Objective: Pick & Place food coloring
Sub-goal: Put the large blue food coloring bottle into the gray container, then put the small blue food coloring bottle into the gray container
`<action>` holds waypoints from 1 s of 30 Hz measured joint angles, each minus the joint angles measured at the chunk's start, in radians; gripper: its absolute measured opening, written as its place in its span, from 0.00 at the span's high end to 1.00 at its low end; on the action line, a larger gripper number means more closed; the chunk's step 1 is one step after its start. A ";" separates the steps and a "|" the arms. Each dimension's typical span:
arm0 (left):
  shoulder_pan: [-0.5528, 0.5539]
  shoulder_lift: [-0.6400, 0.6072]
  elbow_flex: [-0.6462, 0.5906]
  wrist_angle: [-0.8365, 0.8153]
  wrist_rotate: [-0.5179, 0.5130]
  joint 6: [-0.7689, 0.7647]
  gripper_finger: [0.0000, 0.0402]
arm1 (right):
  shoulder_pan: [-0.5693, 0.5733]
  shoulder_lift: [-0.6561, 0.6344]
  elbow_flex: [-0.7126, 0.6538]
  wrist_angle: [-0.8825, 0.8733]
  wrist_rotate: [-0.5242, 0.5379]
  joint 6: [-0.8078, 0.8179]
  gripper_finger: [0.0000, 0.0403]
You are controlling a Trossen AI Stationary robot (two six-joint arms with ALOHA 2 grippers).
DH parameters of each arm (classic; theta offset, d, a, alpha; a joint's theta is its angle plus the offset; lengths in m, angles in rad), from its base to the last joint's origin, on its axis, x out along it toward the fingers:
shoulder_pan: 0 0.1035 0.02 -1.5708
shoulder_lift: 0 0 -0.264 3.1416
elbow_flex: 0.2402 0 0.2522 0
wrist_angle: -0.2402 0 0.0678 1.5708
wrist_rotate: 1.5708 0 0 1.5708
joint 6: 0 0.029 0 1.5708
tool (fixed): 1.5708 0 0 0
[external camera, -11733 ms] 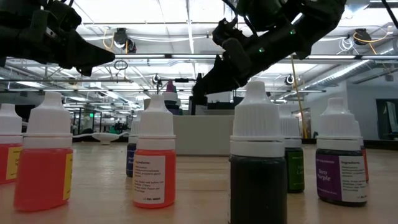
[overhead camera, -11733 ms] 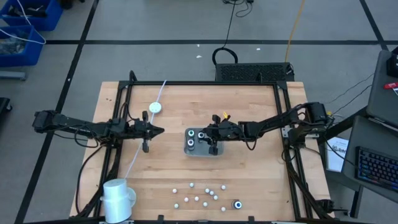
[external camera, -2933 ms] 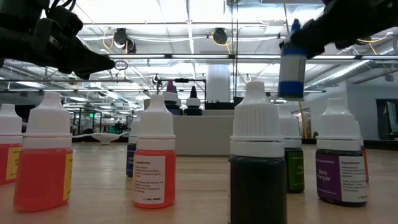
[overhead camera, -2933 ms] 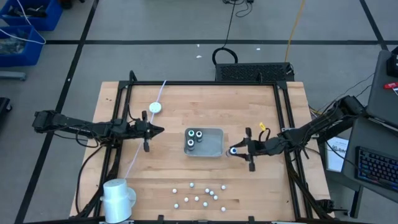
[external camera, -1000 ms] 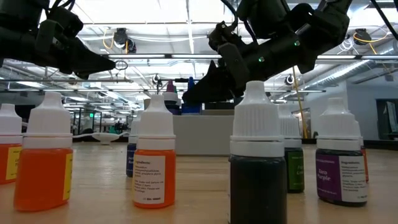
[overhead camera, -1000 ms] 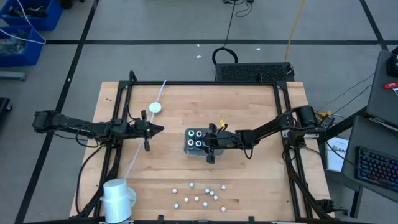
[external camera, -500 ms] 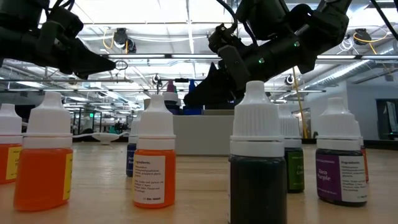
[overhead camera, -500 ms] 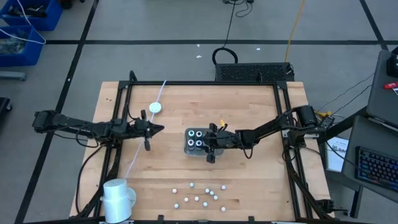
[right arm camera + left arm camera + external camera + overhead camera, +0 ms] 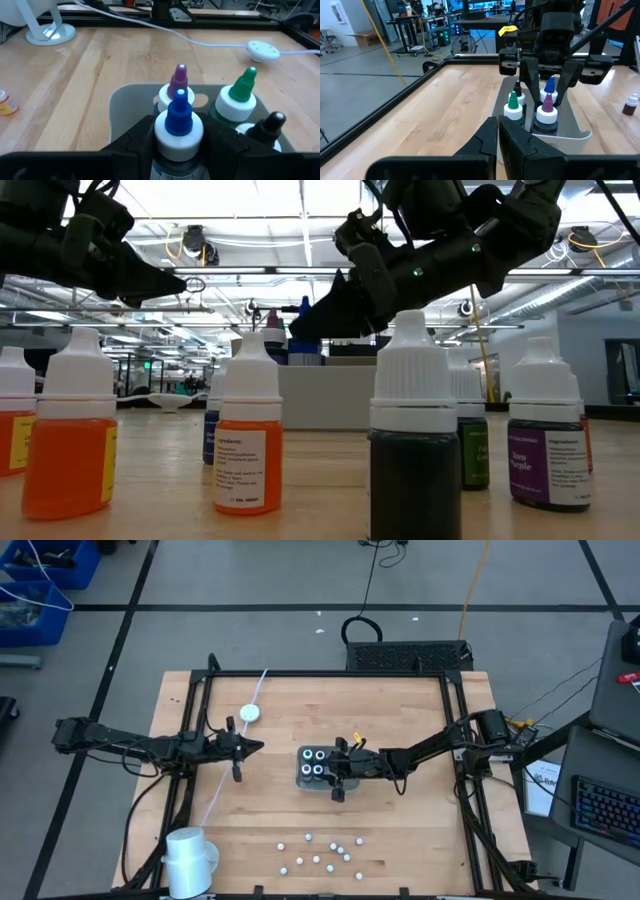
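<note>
Wooden table (image 9: 400,830) carries a grey tray (image 9: 302,780) holding four food coloring bottles (image 9: 319,762). Right gripper (image 9: 336,766) hovers over that tray. From its wrist, parted fingers flank a blue-capped bottle (image 9: 178,125). Left gripper (image 9: 252,749) waits closed, well apart.

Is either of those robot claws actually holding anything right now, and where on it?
The right gripper has its fingers either side of the blue-capped bottle, just below its cap, in the grey tray. Whether it grips cannot be told. The left gripper holds nothing.
</note>
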 joint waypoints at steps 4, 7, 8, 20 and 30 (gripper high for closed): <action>0.000 0.000 0.000 0.000 0.000 0.000 0.95 | 0.000 0.000 0.000 0.005 -0.002 0.001 0.63; 0.000 0.000 0.000 0.000 0.000 0.000 0.95 | 0.000 0.000 0.000 -0.011 -0.002 0.005 0.61; 0.000 0.000 0.000 0.000 0.000 0.000 0.95 | 0.000 0.000 0.000 -0.018 -0.002 0.005 0.61; 0.000 0.000 0.000 -0.001 0.000 0.000 0.95 | 0.002 -0.122 0.000 -0.073 -0.004 -0.052 0.54; 0.000 0.000 0.000 -0.022 0.009 0.000 0.95 | 0.023 -0.484 -0.009 -0.574 -0.013 -0.086 0.62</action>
